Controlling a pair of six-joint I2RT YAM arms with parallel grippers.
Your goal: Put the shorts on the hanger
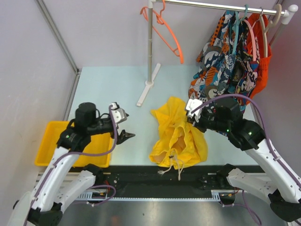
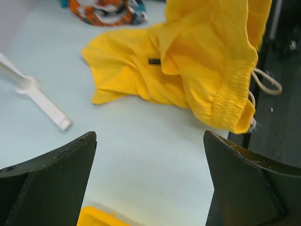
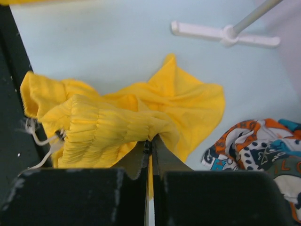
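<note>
Your right fingers [image 3: 165, 162] are closed tight on a fold of the shorts [image 1: 178, 134], pinching yellow fabric just beside the gathered elastic waistband. Your left fingers [image 2: 56, 165] stand wide apart with nothing between them, above bare desk [image 1: 108, 89] to the left of the shorts and not touching them.

The shorts are plain bright yellow and hang from your right fingers, partly lifted off the desk near its front edge, between your 2 arms. The waistband is bunched up at the right fingers, and the legs spread away toward the rack. A pale drawstring [image 2: 265, 82] hangs from the waistband over the dark strip at the desk's near edge. 1 small dark logo [image 2: 154, 61] shows on a leg.

The hanger [image 1: 169, 35] is thin and orange. It hangs by its hook on the rack's rail [image 1: 211, 4] at the far left end, well apart from the shorts.

Count: 1 yellow shorts, 1 orange hanger, 3 other hangers at the rail's right end, 1 cartoon-print garment [image 1: 221, 61], 1 orange-red garment [image 1: 264, 66], 1 yellow bin [image 1: 47, 141].
</note>
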